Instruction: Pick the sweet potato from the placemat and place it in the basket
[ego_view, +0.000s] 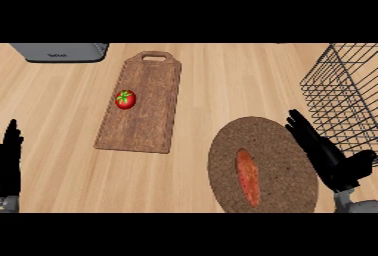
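On a pale wooden kitchen counter (221, 75), a sweet potato (248, 177) lies on a round brown placemat (280, 145), its long axis running nearly straight away from the robot with a slight lean toward the upper left. The robot's right hand (325, 152) stands just to the right of it, over the placemat's right edge, fingers straight and spread, thumb out to the side, holding nothing. The orange root sits to the left of that palm and a little nearer the robot, so the hand would, by this reading, have to move leftward and down and close across the root's narrow width rather than along its length. The wire basket (343, 95), the intended destination, stands at the right edge of the view, beyond and to the right of the same hand, which makes the right arm the plainly nearer one for both pick and placement. The left hand (10, 160) rests open at the far left edge, fingers up, well apart from the placemat. A tomato (125, 99) sits on a wooden cutting board (144, 120) left of centre, and a grey toaster (63, 52) occupies the upper left corner.
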